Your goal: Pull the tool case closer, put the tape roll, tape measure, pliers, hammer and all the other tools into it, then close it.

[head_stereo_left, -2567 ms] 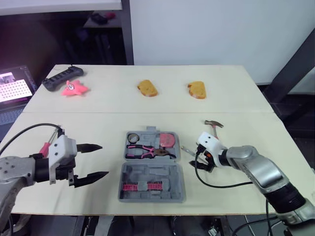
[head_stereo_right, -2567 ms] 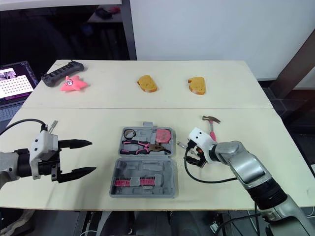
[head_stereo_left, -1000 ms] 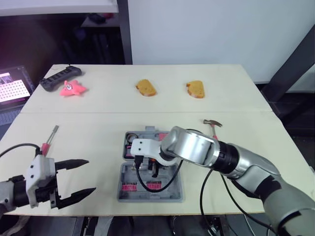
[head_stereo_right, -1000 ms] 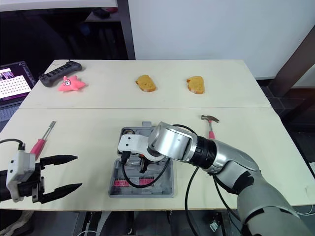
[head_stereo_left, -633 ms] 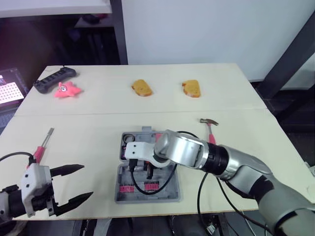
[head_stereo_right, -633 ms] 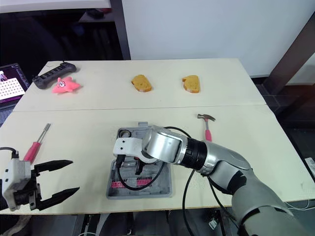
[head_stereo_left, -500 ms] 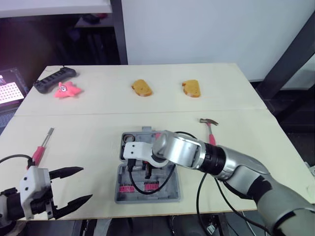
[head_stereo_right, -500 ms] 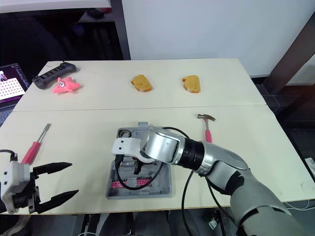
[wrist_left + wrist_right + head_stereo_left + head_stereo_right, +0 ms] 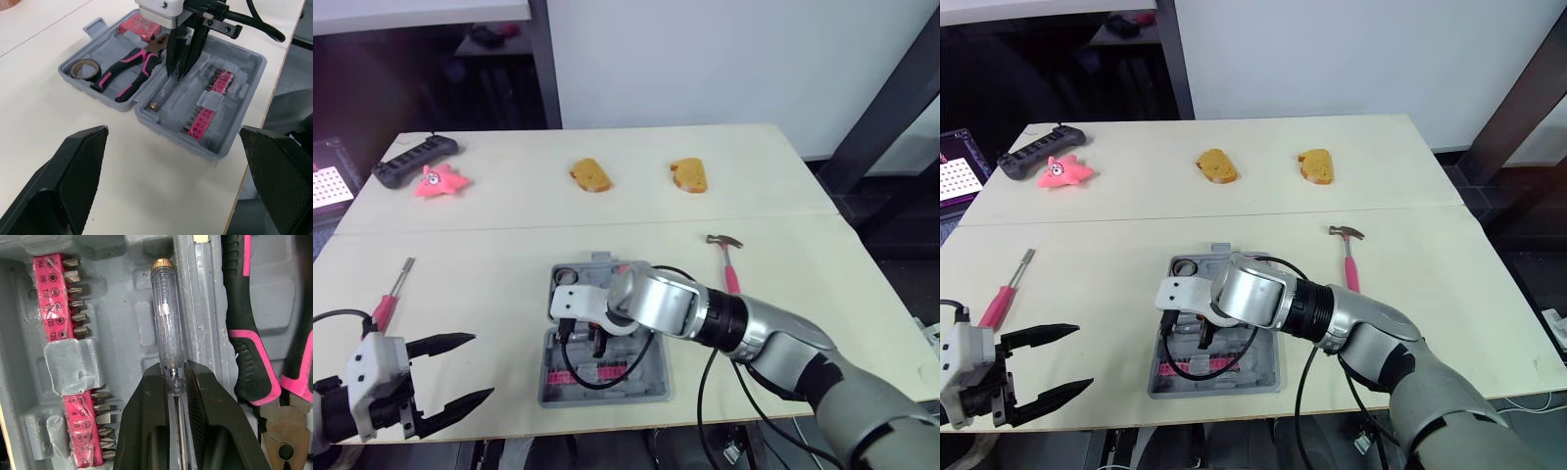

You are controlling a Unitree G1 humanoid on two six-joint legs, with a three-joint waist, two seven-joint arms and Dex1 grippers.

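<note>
From the head, got the tool case (image 9: 646, 387) open, right gripper (image 9: 592, 345) down in its near half, left gripper (image 9: 481, 366) spread wide and empty, hammer (image 9: 728, 266) loose on the table (image 9: 509, 196). Off the left wrist, seeing pliers (image 9: 129, 73) seated inside. On the right wrist, pinching a clear screwdriver (image 9: 165, 323) tight.

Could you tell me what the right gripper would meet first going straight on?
Most likely the moulded floor of the tool case: the right gripper points down into it, pinching the clear screwdriver lying there.
</note>
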